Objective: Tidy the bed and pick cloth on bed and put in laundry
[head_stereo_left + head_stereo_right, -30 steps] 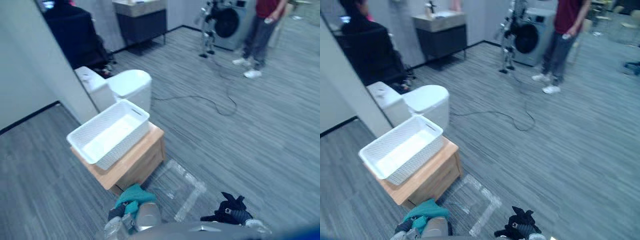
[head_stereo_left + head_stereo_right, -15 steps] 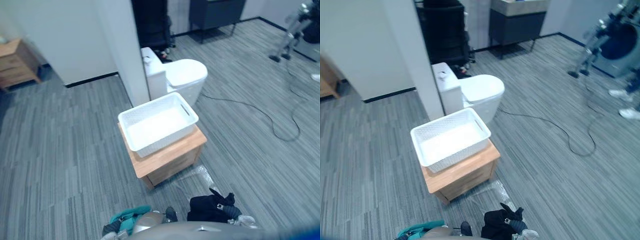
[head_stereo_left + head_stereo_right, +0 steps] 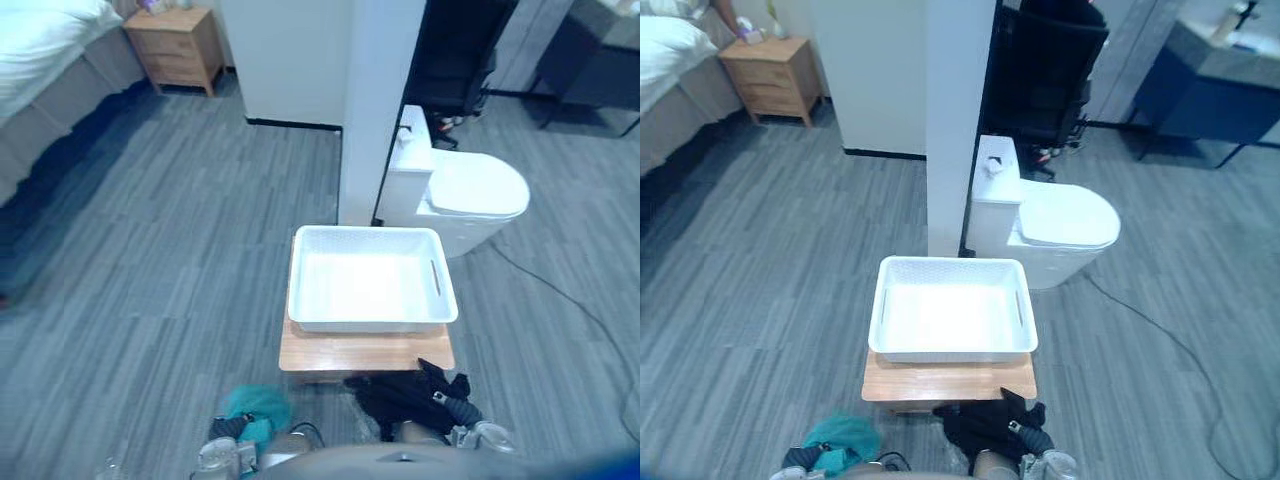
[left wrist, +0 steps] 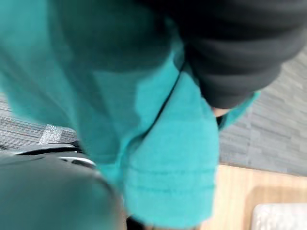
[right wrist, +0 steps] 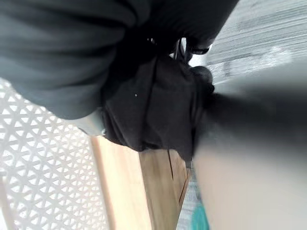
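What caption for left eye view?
White basket on wooden stand; teal cloth and black cloth at its near side.

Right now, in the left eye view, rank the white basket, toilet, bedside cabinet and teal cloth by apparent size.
1. white basket
2. toilet, close behind; it stands farther away
3. bedside cabinet, farthest away
4. teal cloth, nearest

Soft, even indoor light lay over the grey floor (image 3: 150, 260), leaving only faint shadows. The white basket (image 3: 365, 285) and the toilet (image 3: 478, 188) glared bright, the basket's bottom nearly washed out. A dark shadow ran beside the bed (image 3: 45, 45). Both wrist views were fairly well lit, the teal cloth (image 4: 163, 158) bright and the black cloth (image 5: 153, 105) dark.
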